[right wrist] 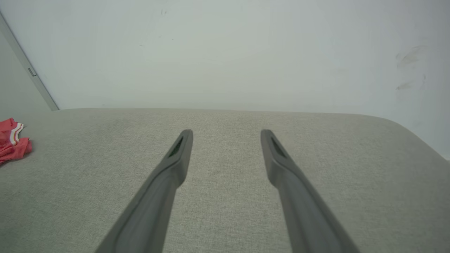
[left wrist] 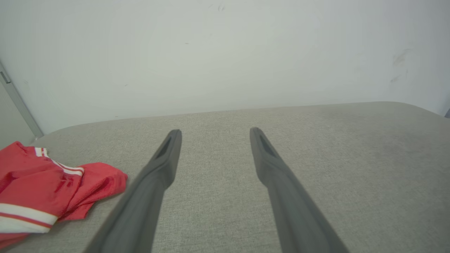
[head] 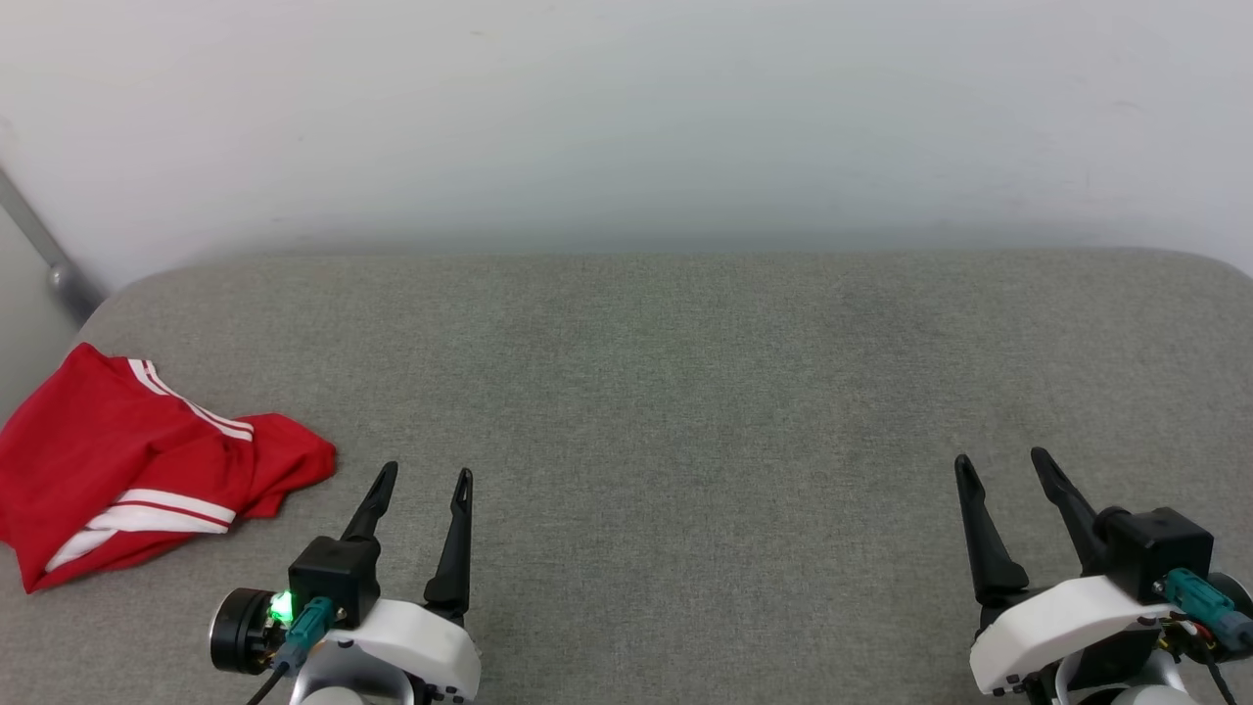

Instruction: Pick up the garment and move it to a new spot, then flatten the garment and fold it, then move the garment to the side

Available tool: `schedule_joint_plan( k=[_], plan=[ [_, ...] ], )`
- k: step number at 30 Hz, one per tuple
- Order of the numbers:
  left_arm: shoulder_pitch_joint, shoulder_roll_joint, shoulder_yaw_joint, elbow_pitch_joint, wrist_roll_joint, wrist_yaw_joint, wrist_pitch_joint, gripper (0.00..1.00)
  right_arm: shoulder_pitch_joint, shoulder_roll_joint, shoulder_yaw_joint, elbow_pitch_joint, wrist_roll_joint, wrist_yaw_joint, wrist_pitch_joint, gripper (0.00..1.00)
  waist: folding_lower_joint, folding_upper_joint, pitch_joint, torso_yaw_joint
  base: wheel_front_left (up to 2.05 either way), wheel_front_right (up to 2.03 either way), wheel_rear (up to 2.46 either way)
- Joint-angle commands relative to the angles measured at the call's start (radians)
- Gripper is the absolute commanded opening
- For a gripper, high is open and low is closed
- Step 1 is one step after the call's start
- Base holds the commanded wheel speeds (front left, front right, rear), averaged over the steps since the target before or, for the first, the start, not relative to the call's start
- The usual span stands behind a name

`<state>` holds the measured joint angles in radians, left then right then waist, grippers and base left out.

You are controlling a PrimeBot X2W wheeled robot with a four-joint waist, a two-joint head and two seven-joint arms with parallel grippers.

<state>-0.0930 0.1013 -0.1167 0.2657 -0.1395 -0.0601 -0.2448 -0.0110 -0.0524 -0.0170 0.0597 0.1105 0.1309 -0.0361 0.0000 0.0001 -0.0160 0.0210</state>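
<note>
The garment [head: 127, 460] is a bright red shirt with white striped trim, lying crumpled at the far left of the grey padded surface. The left wrist view has the garment [left wrist: 42, 186] at its lower left, and a small part of the garment [right wrist: 12, 142] sits at the right wrist view's left edge. My left gripper [head: 428, 472] stands open just right of the garment, apart from it, nothing between its fingers. My right gripper [head: 1000, 458] is open at the lower right, far from the garment and holding nothing.
The grey fabric surface [head: 666, 392] stretches wide, with rounded far corners. A pale wall [head: 626, 117] rises right behind it. A grey metal bar [head: 44, 250] slants down at the far left, behind the garment.
</note>
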Motion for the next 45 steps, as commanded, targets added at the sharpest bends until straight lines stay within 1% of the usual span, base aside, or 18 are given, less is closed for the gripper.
schedule_joint_plan(
  k=[1, 9, 23, 28, 33, 45],
  plan=[
    [-0.015, 0.002, 0.0, 0.003, 0.018, 0.006, -0.007, 1.0, 0.009, 0.003, 0.001, -0.002, -0.025, 0.0, -0.01, 1.0, 0.0, -0.0001, 0.0, 0.001, 0.0, 0.0, 0.0],
    [-0.015, -0.002, 0.0, 0.021, 0.058, 0.009, -0.022, 1.0, 0.009, 0.003, 0.001, 0.005, -0.07, 0.0, -0.021, 1.0, 0.0, -0.0001, -0.001, 0.007, 0.0, 0.0, 0.0],
    [-0.019, -0.006, 0.009, 0.044, 0.038, 0.01, -0.021, 1.0, 0.004, 0.003, -0.006, 0.027, -0.044, 0.0, -0.031, 1.0, 0.0, -0.0001, -0.003, 0.018, 0.0, 0.0, 0.0],
    [-0.03, -0.004, 0.011, 0.051, 0.037, 0.014, -0.021, 1.0, 0.011, 0.003, -0.009, 0.023, -0.043, 0.0, -0.033, 1.0, 0.0, -0.0001, -0.001, 0.042, 0.0, 0.0, 0.0],
    [-0.046, -0.003, 0.026, 0.053, 0.026, 0.024, -0.021, 1.0, 0.008, 0.003, 0.009, 0.009, -0.043, 0.0, -0.027, 1.0, 0.0, -0.0001, 0.006, 0.102, 0.0, 0.0, 0.0],
    [-0.064, 0.0, 0.088, 0.037, -0.007, 0.048, -0.021, 1.0, -0.032, 0.003, 0.072, 0.003, -0.028, 0.0, -0.016, 1.0, 0.0, -0.0001, 0.026, 0.325, 0.0, 0.0, 0.0]
  ],
)
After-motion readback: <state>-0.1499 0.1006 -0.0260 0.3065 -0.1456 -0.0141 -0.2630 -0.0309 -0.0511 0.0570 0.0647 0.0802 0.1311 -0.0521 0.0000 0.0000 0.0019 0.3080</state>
